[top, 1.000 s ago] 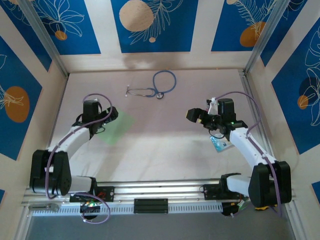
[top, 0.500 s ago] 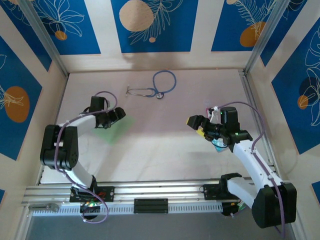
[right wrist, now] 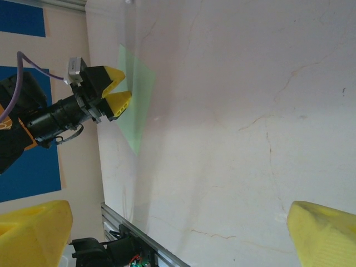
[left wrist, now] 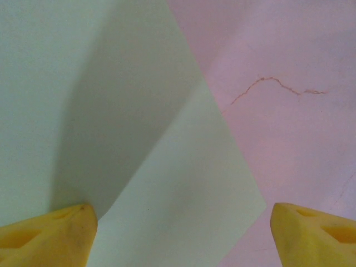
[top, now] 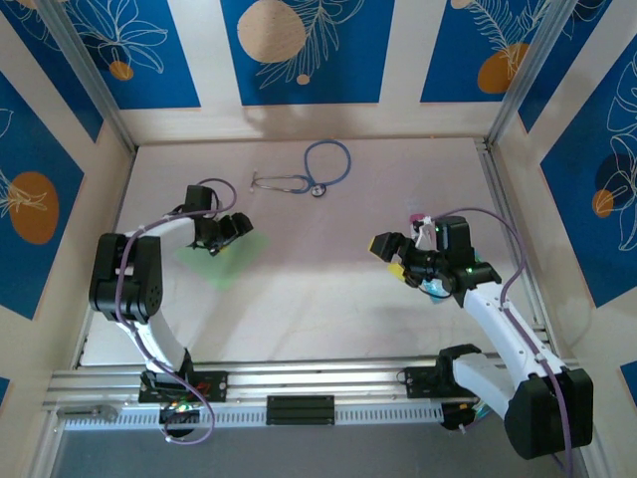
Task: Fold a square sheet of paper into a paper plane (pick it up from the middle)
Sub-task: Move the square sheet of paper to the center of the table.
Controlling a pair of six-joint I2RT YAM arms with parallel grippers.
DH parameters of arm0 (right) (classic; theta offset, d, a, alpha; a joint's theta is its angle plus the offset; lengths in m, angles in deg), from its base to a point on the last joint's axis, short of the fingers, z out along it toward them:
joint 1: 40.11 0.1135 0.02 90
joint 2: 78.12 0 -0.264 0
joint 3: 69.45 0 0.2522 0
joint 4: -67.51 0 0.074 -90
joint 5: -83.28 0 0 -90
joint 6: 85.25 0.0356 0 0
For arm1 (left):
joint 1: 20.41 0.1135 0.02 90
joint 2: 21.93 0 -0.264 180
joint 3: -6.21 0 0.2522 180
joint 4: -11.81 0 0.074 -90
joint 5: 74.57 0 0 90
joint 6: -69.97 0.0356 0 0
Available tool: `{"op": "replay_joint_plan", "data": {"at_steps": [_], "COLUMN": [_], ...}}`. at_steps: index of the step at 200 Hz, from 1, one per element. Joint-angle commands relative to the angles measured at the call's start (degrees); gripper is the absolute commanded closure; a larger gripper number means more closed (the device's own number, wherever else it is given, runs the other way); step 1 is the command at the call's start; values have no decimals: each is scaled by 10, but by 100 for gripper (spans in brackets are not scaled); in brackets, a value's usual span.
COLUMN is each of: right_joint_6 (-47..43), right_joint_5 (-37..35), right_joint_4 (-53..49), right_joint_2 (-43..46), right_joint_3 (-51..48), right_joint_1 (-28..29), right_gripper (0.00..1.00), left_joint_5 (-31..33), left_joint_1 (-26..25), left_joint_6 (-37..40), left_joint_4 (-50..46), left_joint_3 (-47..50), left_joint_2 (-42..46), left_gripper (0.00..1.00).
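The square sheet of paper (top: 225, 262) lies flat on the pale table at the left, pale green. In the left wrist view the paper (left wrist: 167, 178) spreads under the yellow fingers, one corner pointing right, with a shadow over its upper part. My left gripper (top: 239, 227) hovers over the sheet's far corner, open (left wrist: 183, 214), nothing between its fingers. My right gripper (top: 388, 257) hangs open over bare table at the right, far from the paper. In the right wrist view the right gripper (right wrist: 181, 222) faces the green paper (right wrist: 133, 105) and the left gripper (right wrist: 119, 92).
A blue-tubed stethoscope (top: 311, 169) lies at the back middle. A teal-and-white packet (top: 435, 289) sits under the right arm. The metal rail (top: 318, 383) runs along the near edge, and walls close in the left, right and back.
The left arm has drawn its elbow up and back, its gripper shifting slightly right over the paper with the jaws a little narrower. The right gripper has come nearer, still wide open.
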Motion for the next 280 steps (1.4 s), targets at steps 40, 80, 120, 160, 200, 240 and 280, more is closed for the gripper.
{"op": "replay_joint_plan", "data": {"at_steps": [40, 80, 120, 160, 200, 240, 280], "right_joint_6": [14, -39, -8, 4, 13, 31, 35], "right_joint_5": [-90, -134, -20, 0, -48, -110, -164], "right_joint_4": [-106, -144, -40, -16, -19, -6, -25], "right_joint_2": [-28, -32, -24, -29, -33, -63, -120], "right_joint_3": [54, 97, 47, 32, 30, 44, 81], "right_joint_1": [12, 5, -62, -68, -15, 59, 129], "right_gripper": [1, 1, 1, 1, 0, 0, 1], "left_joint_5": [-59, -90, -96, -104, 51, 162, 164], "left_joint_1": [-27, -102, -196, -271, -288, -282, -282], "left_joint_6": [37, 77, 118, 192, 180, 74, 25], "left_joint_4": [-36, -50, -67, -120, -170, -197, -219], "left_joint_3": [49, 88, 112, 75, 35, 30, 24], "left_joint_2": [5, 38, 63, 74, 139, 168, 125], "left_gripper": [20, 20, 20, 25, 21, 22, 23]}}
